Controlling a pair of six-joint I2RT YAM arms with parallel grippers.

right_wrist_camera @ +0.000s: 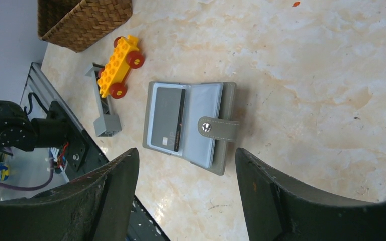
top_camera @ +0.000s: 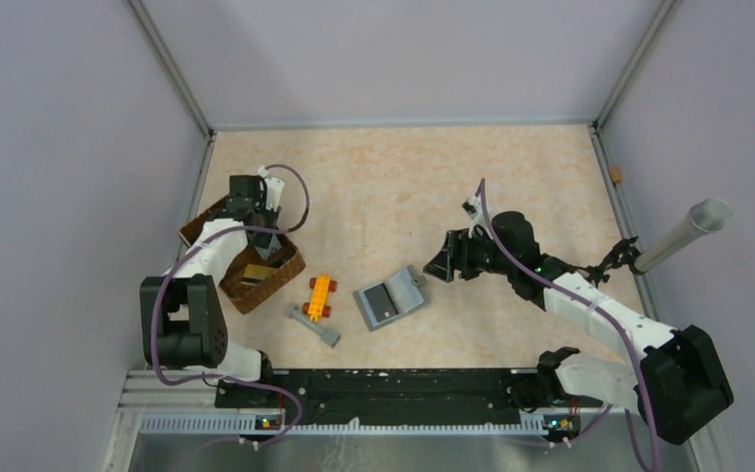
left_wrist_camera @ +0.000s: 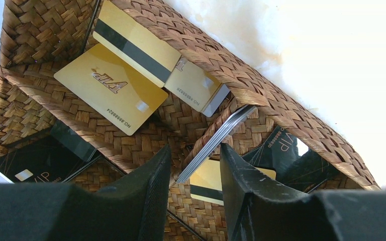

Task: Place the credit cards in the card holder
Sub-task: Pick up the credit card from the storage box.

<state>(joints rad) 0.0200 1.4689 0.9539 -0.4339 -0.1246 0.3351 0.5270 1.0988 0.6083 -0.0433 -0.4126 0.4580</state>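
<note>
Several credit cards lie in a brown woven divided tray: gold ones, dark ones, and a stack standing on edge. My left gripper is open inside the tray, with its jaws on either side of the stack's lower end. The grey card holder lies open on the table with a dark grey card in its left pocket. My right gripper is open and empty, hovering just right of the holder in the top view.
A yellow toy brick car and a grey block lie between the tray and the card holder. A grey tube leans at the right wall. The black arm rail runs along the near edge.
</note>
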